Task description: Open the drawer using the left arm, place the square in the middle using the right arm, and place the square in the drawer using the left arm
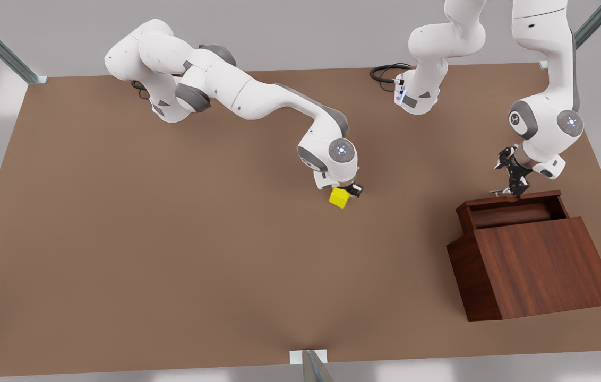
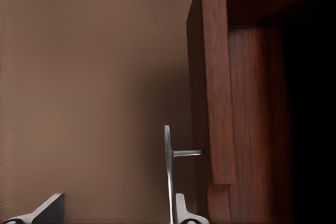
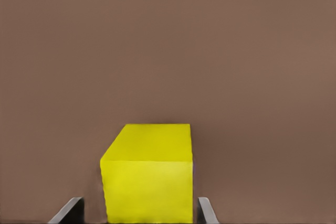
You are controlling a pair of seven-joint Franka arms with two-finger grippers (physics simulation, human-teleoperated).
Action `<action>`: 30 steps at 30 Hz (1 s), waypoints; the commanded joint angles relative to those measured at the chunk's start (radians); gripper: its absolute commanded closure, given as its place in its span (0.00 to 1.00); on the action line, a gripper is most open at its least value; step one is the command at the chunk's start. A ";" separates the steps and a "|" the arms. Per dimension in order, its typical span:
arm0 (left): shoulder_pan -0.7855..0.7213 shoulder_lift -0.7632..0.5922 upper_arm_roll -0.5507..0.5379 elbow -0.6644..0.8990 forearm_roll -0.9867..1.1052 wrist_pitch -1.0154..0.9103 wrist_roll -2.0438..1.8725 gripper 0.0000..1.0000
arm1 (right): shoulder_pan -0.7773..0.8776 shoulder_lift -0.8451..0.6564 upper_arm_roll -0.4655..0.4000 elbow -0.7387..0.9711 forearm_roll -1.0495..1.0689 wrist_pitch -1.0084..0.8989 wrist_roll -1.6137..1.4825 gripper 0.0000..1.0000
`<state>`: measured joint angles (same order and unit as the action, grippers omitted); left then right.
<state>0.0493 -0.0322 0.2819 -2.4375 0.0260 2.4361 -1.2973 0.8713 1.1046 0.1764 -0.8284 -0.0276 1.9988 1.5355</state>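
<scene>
Cube [image 1: 338,198] in yellow on the brown table [image 1: 173,239] near its middle, right gripper [image 1: 347,192] spread around it, left gripper [image 1: 513,187] spread at the handle [image 2: 168,171] of the open drawer [image 1: 513,210].

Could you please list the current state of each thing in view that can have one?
Drawer: pulled open, nothing visible inside.
Drawer handle: between the left end effector's spread fingers, not gripped.
Square: on the tabletop near the middle, between the right end effector's fingers.
Left end effector: open, at the drawer front.
Right end effector: open, fingers flank the square with a gap on each side.
</scene>
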 commanded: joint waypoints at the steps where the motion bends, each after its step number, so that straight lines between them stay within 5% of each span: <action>1: -0.003 0.000 0.000 0.000 0.002 0.000 -0.002 0.00 | 0.000 0.000 0.002 0.000 0.002 0.002 0.000 0.00; 5: -0.003 -0.002 -0.001 0.000 0.002 -0.025 -0.010 0.00 | -0.069 -0.129 0.009 -0.012 0.000 -0.063 -0.049 0.00; 9: -0.003 -0.029 0.000 0.005 0.008 -0.068 -0.016 0.00 | -0.374 -0.622 -0.006 -0.475 -0.091 -0.135 -0.535 0.00; 12: -0.003 -0.071 -0.007 0.040 0.009 -0.175 -0.048 0.00 | -0.684 -0.825 -0.006 -0.568 -0.087 -0.276 -0.934 0.00; 15: -0.005 -0.086 -0.219 0.349 0.008 -0.621 -0.275 0.00 | -0.931 -0.991 -0.008 -0.695 -0.049 -0.364 -1.406 0.00; 16: -0.005 -0.054 -0.390 0.489 0.005 -0.721 -0.220 0.00 | -0.960 -1.020 -0.006 -0.738 -0.029 -0.371 -1.442 0.00; 18: -0.009 0.142 -0.785 0.776 0.111 -0.835 0.142 0.00 | -0.948 -0.982 0.003 -0.701 -0.037 -0.357 -1.451 0.00; 20: -0.052 0.342 -0.937 0.951 0.189 -0.855 0.401 0.00 | -0.951 -0.885 0.003 -0.582 -0.037 -0.364 -1.588 0.00; 24: -0.141 0.524 -0.952 1.017 0.284 -0.652 0.863 0.00 | -0.950 -0.841 0.003 -0.523 -0.037 -0.374 -1.557 0.00; 30: -0.212 0.514 -0.834 0.718 0.282 -0.358 0.983 0.00 | -0.951 -0.845 0.003 -0.531 -0.037 -0.383 -1.557 0.00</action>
<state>-0.1645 0.4819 -0.5521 -1.7382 0.3014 2.1084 -0.3169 -0.0797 0.2593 0.1794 -1.3591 -0.0644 1.6153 -0.0229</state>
